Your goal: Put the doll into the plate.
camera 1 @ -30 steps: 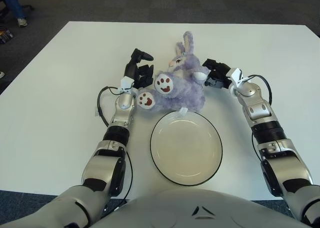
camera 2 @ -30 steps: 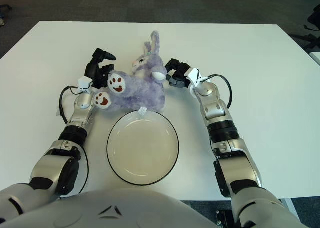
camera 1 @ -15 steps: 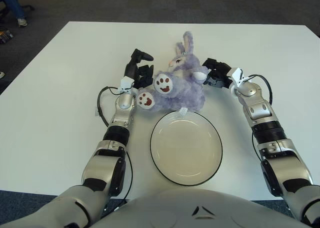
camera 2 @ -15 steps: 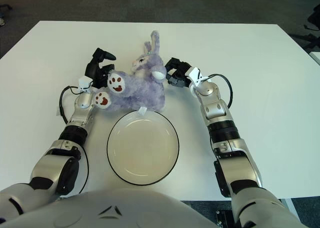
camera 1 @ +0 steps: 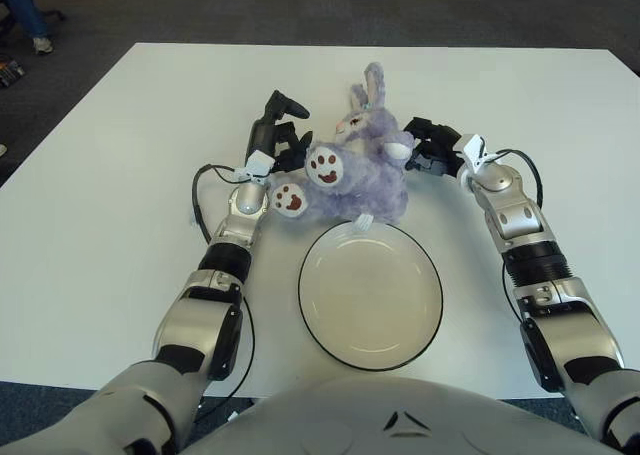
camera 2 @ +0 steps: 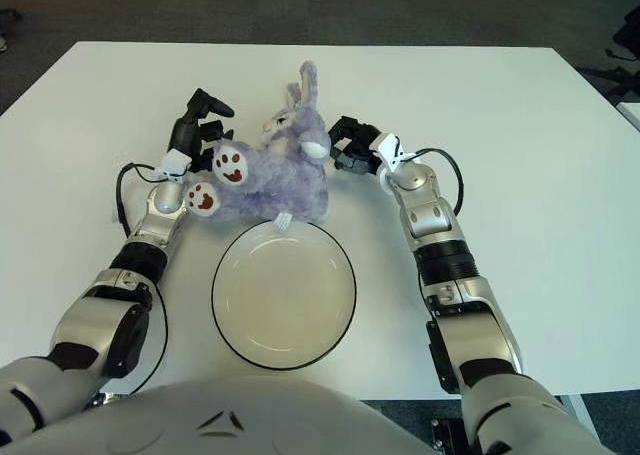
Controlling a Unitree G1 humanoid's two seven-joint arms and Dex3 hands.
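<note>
A purple plush rabbit doll [camera 1: 360,165] lies on the white table, just beyond the far rim of a cream plate [camera 1: 370,295] with a dark edge. Its white-soled feet point toward me and its ears point away. My left hand [camera 1: 278,135] is against the doll's left side by the feet, with its fingers barely spread. On the doll's other side, my right hand [camera 1: 425,147] touches its arm, fingers curled toward it. The doll's lower edge reaches the plate's rim. Nothing lies in the plate.
The white table [camera 1: 120,175] stretches wide to both sides and behind the doll. Dark carpet [camera 1: 320,5] lies past the far edge. A seated person's legs [camera 1: 25,10] show at the far left corner.
My left arm has shifted slightly left and forward, with the hand now turned a little along the doll's side. The doll and right hand have barely moved.
</note>
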